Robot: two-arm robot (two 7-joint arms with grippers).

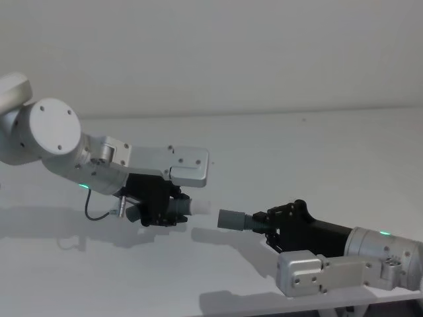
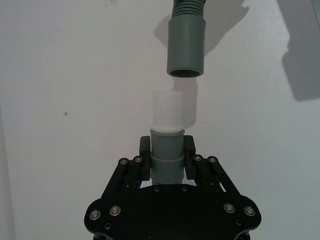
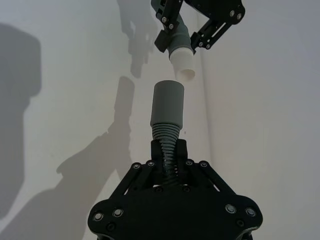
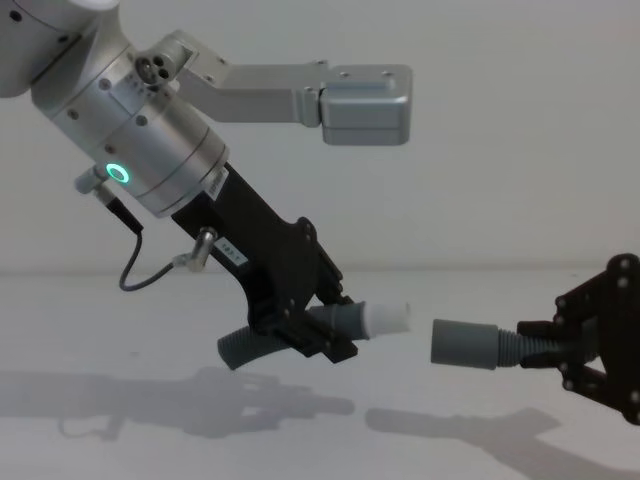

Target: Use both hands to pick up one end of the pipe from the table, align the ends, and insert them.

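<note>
Hoses are both off the table now, one in each gripper, tips facing each other across a small gap. My left gripper is clamped on the left hose just behind its white tip; in the left wrist view the fingers press on either side of the grey collar, with the white tip sticking out past them. The ribbed tail of that hose hangs out behind the gripper toward the left.

My right gripper is closed on the ribbed part of the right hose, and the wide grey cuff sticks out beyond the jaws toward the left.

In the chest view the white tip and the grey cuff sit near each other but apart, with the tip a little higher than the cuff. From the left wrist view the cuff's open mouth faces the white tip, slightly offset to one side. Both hoses cast shadows on the table below.
</note>
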